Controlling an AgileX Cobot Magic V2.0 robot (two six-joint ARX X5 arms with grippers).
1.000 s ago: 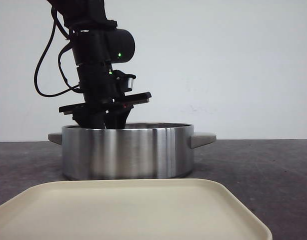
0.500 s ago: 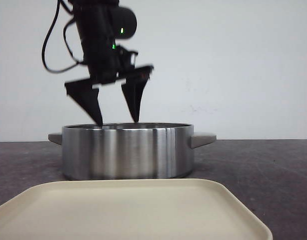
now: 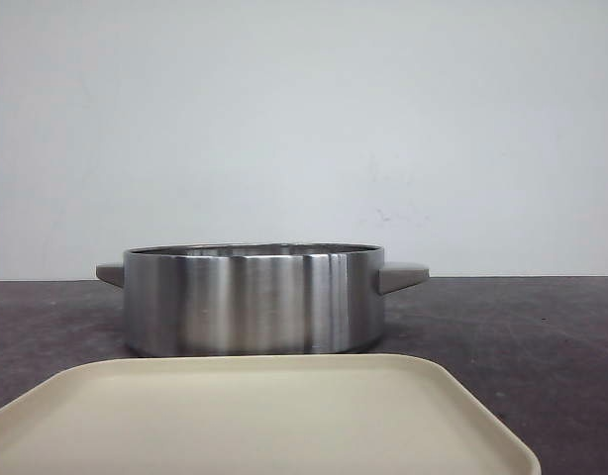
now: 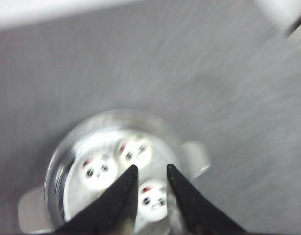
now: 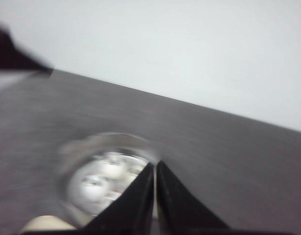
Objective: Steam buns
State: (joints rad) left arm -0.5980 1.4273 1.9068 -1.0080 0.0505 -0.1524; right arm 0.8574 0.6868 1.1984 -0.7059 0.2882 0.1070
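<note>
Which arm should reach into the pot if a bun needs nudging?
Left, probably. The left gripper is open with the buns in the pot beyond its fingertips; the right gripper is shut, viewing the pot obliquely.

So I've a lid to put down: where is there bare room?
The cream tray in front of the pot lies bare, as does the dark table right of the pot's handle. Inside the pot it is crowded: three buns show.

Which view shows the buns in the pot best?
The left wrist view: three buns with faces show inside the pot. The right wrist view blurs them; the front view shows only the pot's wall.
</note>
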